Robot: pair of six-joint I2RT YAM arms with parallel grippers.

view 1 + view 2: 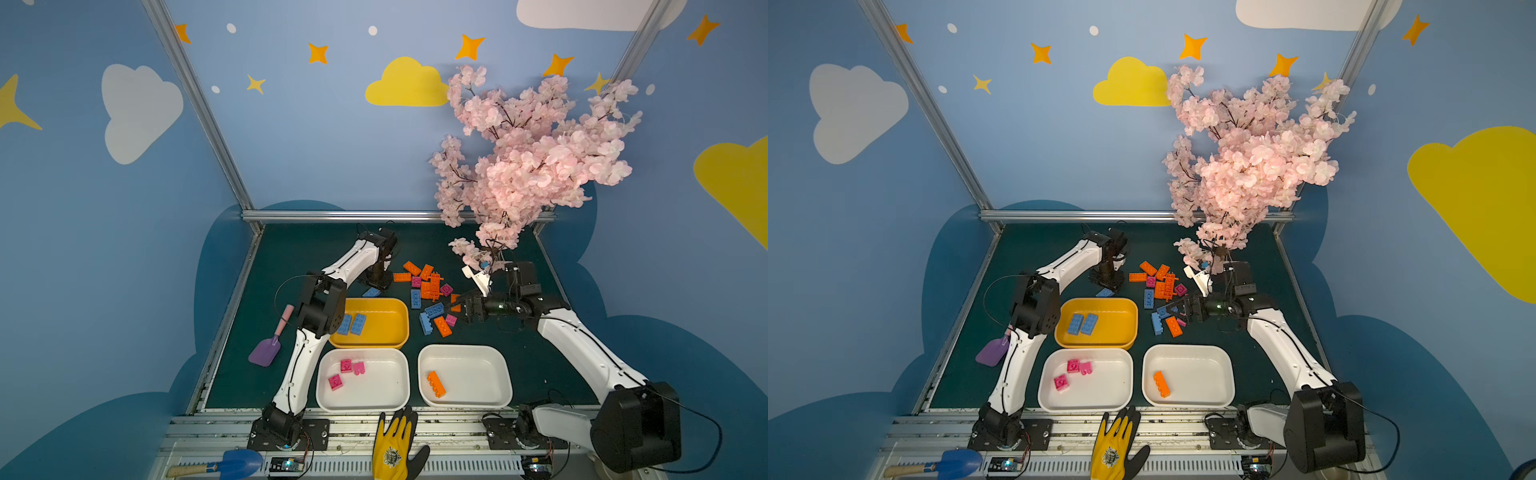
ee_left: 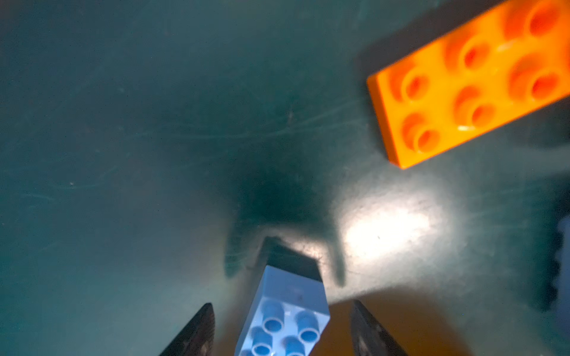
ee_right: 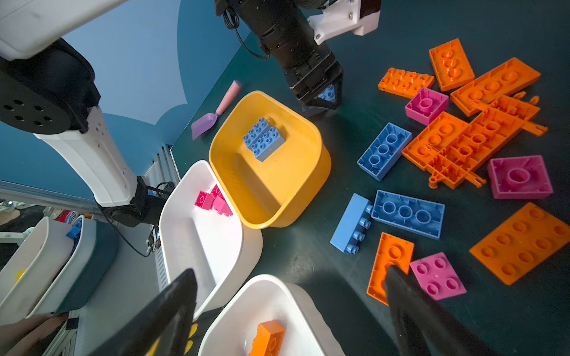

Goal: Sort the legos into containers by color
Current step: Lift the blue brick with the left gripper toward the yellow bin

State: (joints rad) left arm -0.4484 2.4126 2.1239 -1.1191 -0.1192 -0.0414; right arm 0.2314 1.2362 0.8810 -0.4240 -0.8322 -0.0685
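A yellow and black glove (image 1: 395,444) is laid over the front rail, nearest to the viewer in both top views. Just behind the rail, two white trays are placed side by side on the green mat (image 1: 299,257). In the left white tray (image 1: 382,390) three pink bricks (image 1: 346,366) are found: two are touching each other and the third lies near them. In the right white tray (image 1: 473,374) one orange brick (image 1: 436,384) is contained, close to the tray's left wall. Behind the left white tray the yellow tray (image 1: 386,320) is set, and two blue bricks (image 1: 352,324) are lying in it side by side, touching, at its left end.

The left gripper (image 3: 322,103) is found at the mat just behind the yellow tray. Its jaws are parted around a light-blue brick (image 2: 287,308), and in the left wrist view a gap is seen between the brick and each of the fingers (image 2: 197,333). The right gripper (image 3: 290,269) is held with its jaws wide apart over the right edge of the loose pile (image 1: 428,291) of orange, blue and pink bricks, which is spread on the mat behind the right white tray. Nothing is gripped in it.
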